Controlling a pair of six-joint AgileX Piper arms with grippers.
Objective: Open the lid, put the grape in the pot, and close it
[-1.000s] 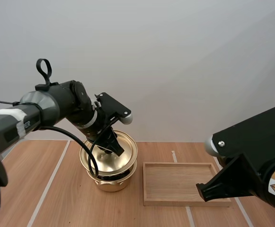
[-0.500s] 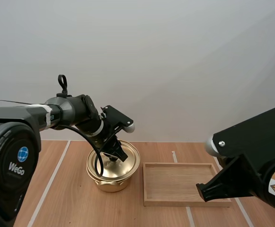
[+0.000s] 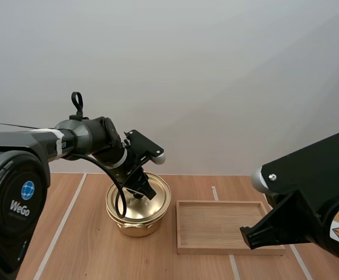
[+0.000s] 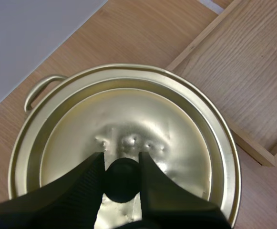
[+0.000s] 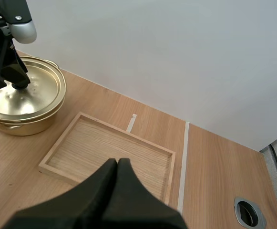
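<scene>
The gold pot stands on the wooden table with its gold lid lying flat on the rim. My left gripper reaches down onto the lid's middle. In the left wrist view its fingertips pinch the black knob at the centre of the lid, so my left gripper is shut on it. A pot handle sticks out past the rim. My right gripper hovers over the wooden tray, its fingers together as one dark wedge with nothing in them. The right wrist view also takes in the pot.
The shallow wooden tray lies just right of the pot, its corner near the pot's rim. White tape lines run across the table. A round metal grommet sits near the table's right edge.
One second ago the lid was tilted and held above the pot. My left gripper has lowered it flat onto the rim. The right arm has barely moved.
</scene>
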